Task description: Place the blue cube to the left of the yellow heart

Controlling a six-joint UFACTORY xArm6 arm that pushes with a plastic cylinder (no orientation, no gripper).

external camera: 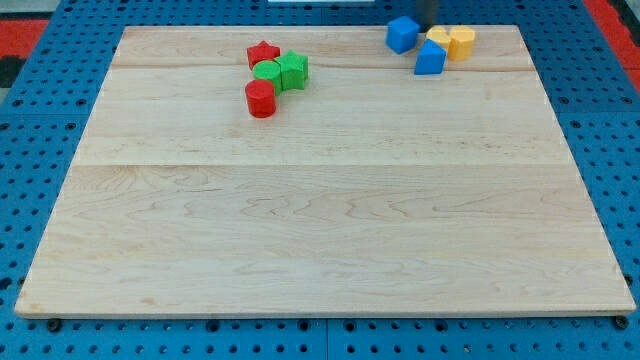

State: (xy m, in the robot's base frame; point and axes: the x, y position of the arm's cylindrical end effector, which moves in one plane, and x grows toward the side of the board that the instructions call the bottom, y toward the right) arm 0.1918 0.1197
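- My tip [427, 27] sits at the table's top edge, touching the blue cube [402, 35] on its right.
- Yellow heart [438, 39] lies just beside it.
- No claw to tell of.

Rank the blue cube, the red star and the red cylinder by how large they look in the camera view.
Largest to smallest:
1. blue cube
2. red cylinder
3. red star
The cube and cylinder look nearly alike, so their order is unsure. The star sits farther up the board than the cylinder, which may shrink it. My tip is beside the cube.

My tip [427, 29] hangs upright at the view's top edge.
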